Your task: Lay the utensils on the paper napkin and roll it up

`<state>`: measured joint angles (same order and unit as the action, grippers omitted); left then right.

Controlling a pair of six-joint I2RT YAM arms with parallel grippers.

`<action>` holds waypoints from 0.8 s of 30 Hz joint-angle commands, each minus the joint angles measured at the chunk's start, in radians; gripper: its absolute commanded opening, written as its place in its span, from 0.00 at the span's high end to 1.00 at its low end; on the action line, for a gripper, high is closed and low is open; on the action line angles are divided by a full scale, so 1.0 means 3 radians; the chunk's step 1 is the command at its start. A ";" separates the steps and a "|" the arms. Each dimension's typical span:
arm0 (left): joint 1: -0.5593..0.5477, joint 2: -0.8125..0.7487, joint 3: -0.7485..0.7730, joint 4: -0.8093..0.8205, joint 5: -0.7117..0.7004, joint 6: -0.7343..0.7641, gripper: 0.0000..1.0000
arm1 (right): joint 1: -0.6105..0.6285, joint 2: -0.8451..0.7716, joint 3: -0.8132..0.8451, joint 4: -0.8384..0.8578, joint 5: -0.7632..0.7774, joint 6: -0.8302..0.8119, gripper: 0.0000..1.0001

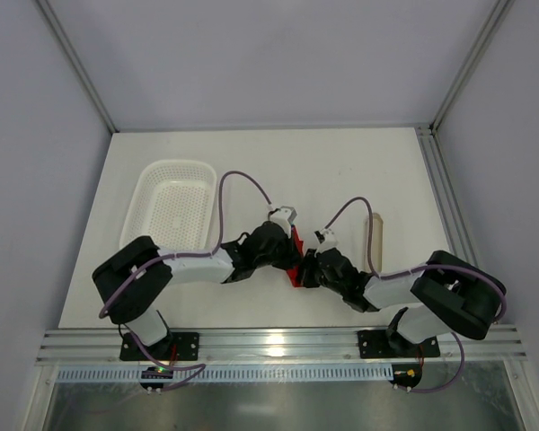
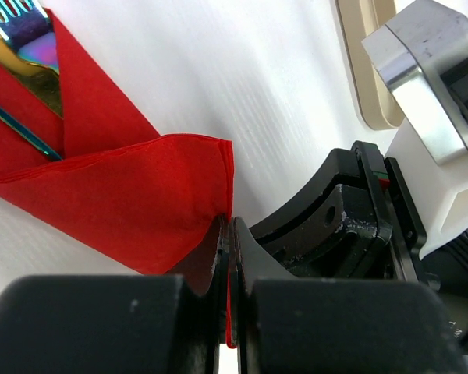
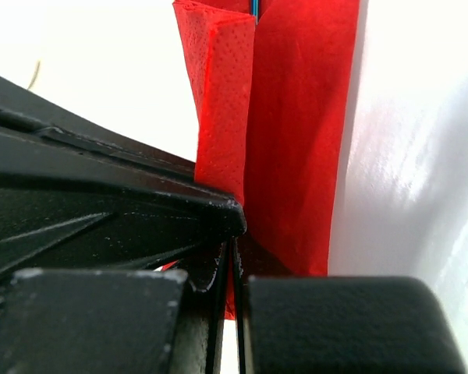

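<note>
Near the middle of the worktop's (image 1: 341,180) near edge, the left gripper (image 2: 228,234) and right gripper (image 3: 232,257) each pinch the folded paper napkin (image 2: 117,187) covering the utensils (image 2: 27,58), so rolling seems underway, and the next move calls for turning that fold over evenly.

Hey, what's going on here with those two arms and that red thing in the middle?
Two robot arms are wrapping cutlery in a red paper napkin. The left pincer and the right pincer are both shut on the napkin's folded edge, close together near the middle of the table. The shiny rainbow utensils lie inside the fold, partly covered. It is folded over them, not yet a tight roll. A white basket sits to the left and a beige tray to the right, neither touched.
</note>
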<state>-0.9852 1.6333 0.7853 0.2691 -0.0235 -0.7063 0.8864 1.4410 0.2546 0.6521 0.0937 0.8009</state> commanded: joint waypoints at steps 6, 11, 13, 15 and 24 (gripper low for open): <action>-0.0055 0.0119 0.0215 0.0212 0.0446 0.0018 1.00 | 0.0027 -0.0329 -0.0107 -0.0241 0.0117 -0.0062 0.96; -0.0050 0.0129 0.0251 0.0187 0.0472 0.0033 1.00 | 0.0027 -0.0707 -0.0184 -0.0465 0.0204 -0.0098 0.96; -0.0040 0.0119 0.0271 0.0177 0.0462 0.0048 1.00 | 0.0027 -0.0804 -0.0215 -0.0522 0.0230 -0.0113 0.96; -0.0040 0.0139 0.0282 0.0161 0.0472 0.0043 1.00 | 0.0027 -0.0892 -0.0240 -0.0568 0.0240 -0.0123 0.96; -0.0045 0.0242 0.0364 0.0156 0.0559 0.0048 1.00 | 0.0027 -0.0560 -0.0297 -0.0405 0.0123 -0.0077 0.96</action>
<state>-0.9909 1.6958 0.8608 0.2729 0.1169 -0.7013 0.8883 1.2270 0.1783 0.4820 0.1280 0.7822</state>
